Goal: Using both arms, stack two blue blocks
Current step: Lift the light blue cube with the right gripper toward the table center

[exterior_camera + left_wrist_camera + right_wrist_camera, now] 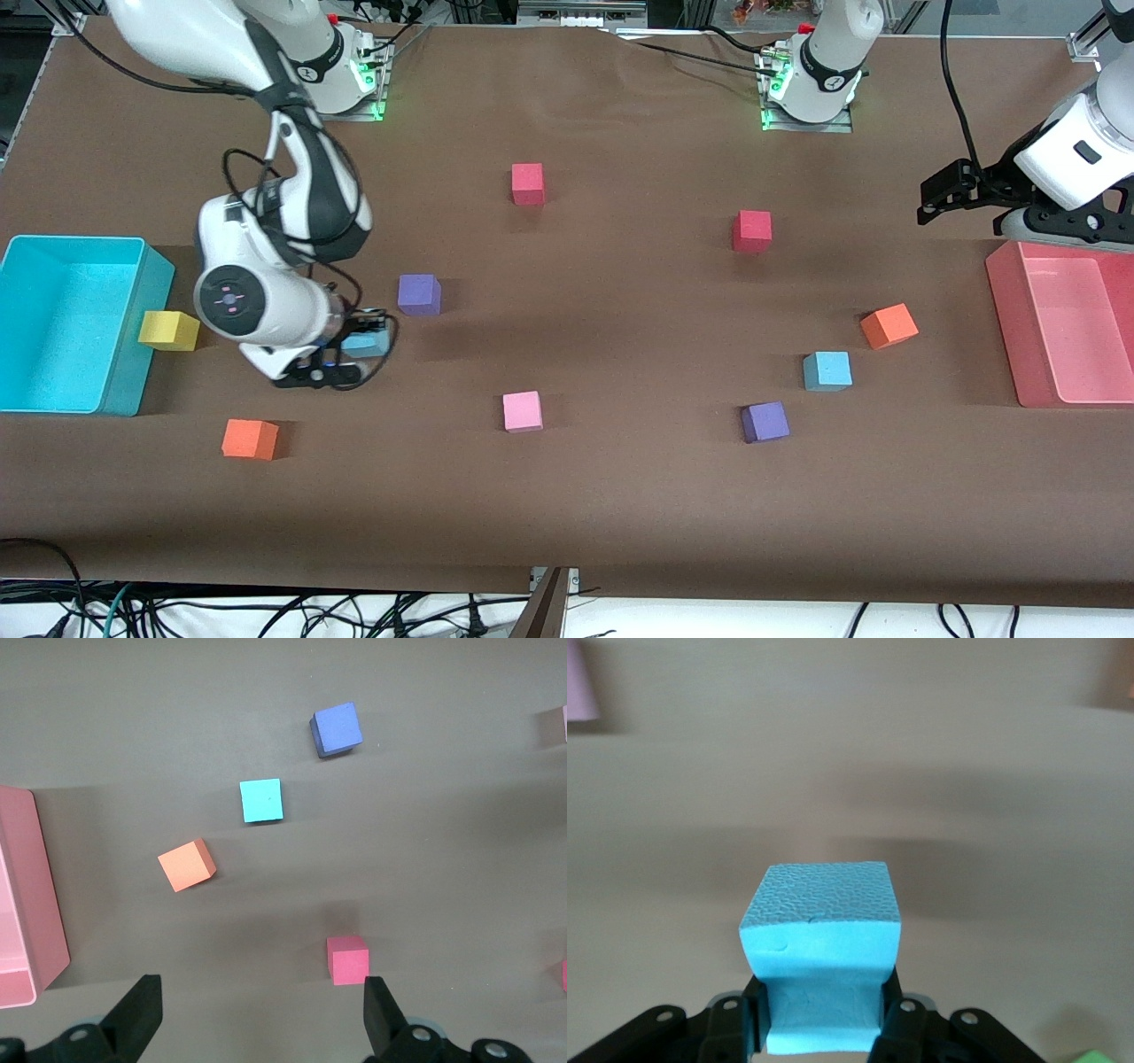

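The right gripper (pixel 359 350) is low over the bench (pixel 620 496) toward the right arm's end, and its fingers (pixel 899 1014) pinch one blue block (pixel 821 943) from both sides, so that the foam bulges above them; in the front view only a corner of this held block (pixel 365 344) shows beside the wrist, and it hangs clear of the bench. The second blue block (pixel 827 370) sits on the bench toward the left arm's end, between an orange cube (pixel 889 325) and a purple cube (pixel 765 422), apart from both; the left wrist view shows it (pixel 261 801) lying free with nothing on it. The left gripper (pixel 952 190) waits in the air high above the edge of the pink bin (pixel 1005 328), its fingers (pixel 137 1014) spread wide with nothing between them. The pink bin, at the left arm's end, shows only its bare floor. The turquoise bin (pixel 133 354) at the right arm's end likewise holds nothing that can be seen; a yellow cube (pixel 168 330) lies outside it, touching or just beside its wall. Scattered elsewhere on the bench are another purple cube (pixel 418 294) close to the right gripper, a second orange cube (pixel 249 439), a pink cube (pixel 522 411), and two red cubes (pixel 527 183) (pixel 751 231) nearer the arm bases.
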Robot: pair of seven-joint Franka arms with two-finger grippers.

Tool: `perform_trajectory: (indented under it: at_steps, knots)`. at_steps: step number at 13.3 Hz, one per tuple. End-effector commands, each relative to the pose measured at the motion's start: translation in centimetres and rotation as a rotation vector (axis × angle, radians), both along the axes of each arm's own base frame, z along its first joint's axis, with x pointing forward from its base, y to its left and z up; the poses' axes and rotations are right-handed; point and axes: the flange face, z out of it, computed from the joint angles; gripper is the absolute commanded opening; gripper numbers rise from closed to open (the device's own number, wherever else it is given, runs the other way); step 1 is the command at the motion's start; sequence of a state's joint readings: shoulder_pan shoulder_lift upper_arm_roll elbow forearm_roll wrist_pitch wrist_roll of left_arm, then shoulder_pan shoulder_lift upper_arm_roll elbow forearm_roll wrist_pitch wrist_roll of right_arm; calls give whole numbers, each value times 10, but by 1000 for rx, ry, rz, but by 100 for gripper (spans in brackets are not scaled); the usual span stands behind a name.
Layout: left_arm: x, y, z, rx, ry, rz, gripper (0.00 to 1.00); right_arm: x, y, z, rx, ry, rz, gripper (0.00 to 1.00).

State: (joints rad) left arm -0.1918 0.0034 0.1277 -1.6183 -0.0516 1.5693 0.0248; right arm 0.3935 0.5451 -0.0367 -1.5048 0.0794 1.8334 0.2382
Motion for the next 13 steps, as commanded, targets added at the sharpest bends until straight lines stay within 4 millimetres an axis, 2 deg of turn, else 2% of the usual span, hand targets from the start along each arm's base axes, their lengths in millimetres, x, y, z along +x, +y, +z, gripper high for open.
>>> perform_trajectory:
  at_steps: [1, 4, 5, 8, 11, 13]
  knots:
    - [2, 0, 6, -2, 6, -1, 100, -9, 72, -16, -18, 16, 11, 0]
    - [2, 0, 6, -2, 6, -1, 100, -32, 146, -31, 18, 30, 16, 0]
    - [2, 1, 6, -2, 6, 0, 100, -36, 163, -34, 46, 38, -12, 0]
    - [2, 1, 6, -2, 6, -1, 100, -46, 209, -45, 68, 29, -11, 0]
    - [3, 2, 5, -2, 7, 0, 100, -69, 251, -69, 105, 43, -76, 0]
    - [3, 2, 5, -2, 7, 0, 100, -83, 267, -88, 89, 53, -103, 0]
